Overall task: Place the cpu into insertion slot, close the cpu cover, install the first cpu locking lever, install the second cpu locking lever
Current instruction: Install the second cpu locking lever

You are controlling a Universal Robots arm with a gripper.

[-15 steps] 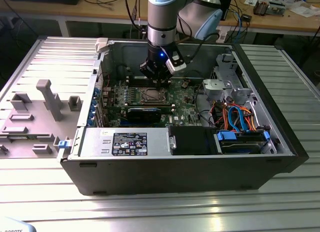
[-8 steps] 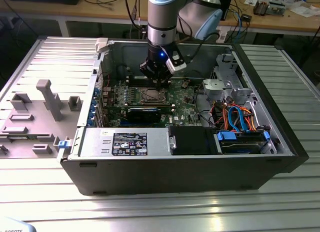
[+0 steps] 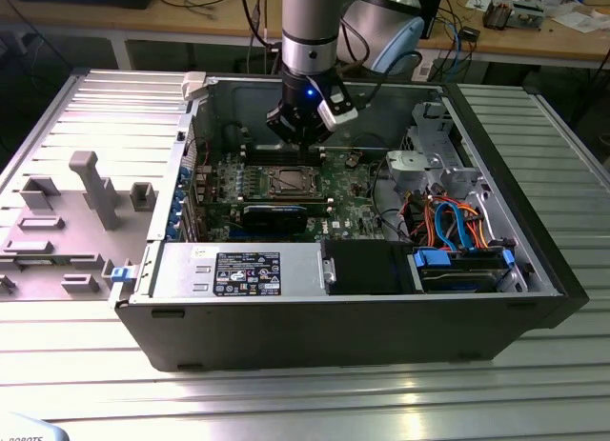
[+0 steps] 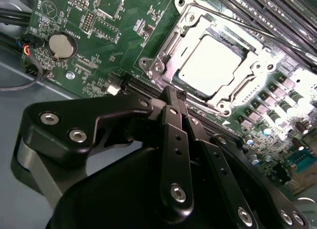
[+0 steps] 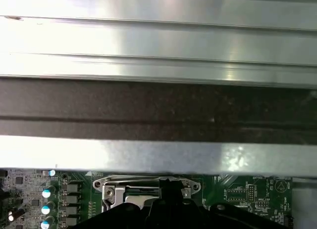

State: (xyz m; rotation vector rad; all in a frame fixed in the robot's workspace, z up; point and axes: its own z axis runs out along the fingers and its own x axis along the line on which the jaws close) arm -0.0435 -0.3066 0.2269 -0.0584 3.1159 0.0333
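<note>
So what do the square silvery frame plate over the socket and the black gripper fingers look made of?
The square silvery frame plate looks like bare stamped metal, since it glints brightly along its edges. The black gripper fingers look like matte black metal or hard plastic, joined with silver screws.

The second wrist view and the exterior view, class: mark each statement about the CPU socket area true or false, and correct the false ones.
1. The cpu sits inside the insertion slot. True.
2. The cpu cover stands raised upright. False: it lies flat around the chip.
3. The gripper has its fingers closed together. True.
4. The gripper holds the cpu. False: it holds nothing, its tips beside the socket.
5. In the exterior view the gripper hangs outside the computer case. False: it reaches inside, above the motherboard.
</note>
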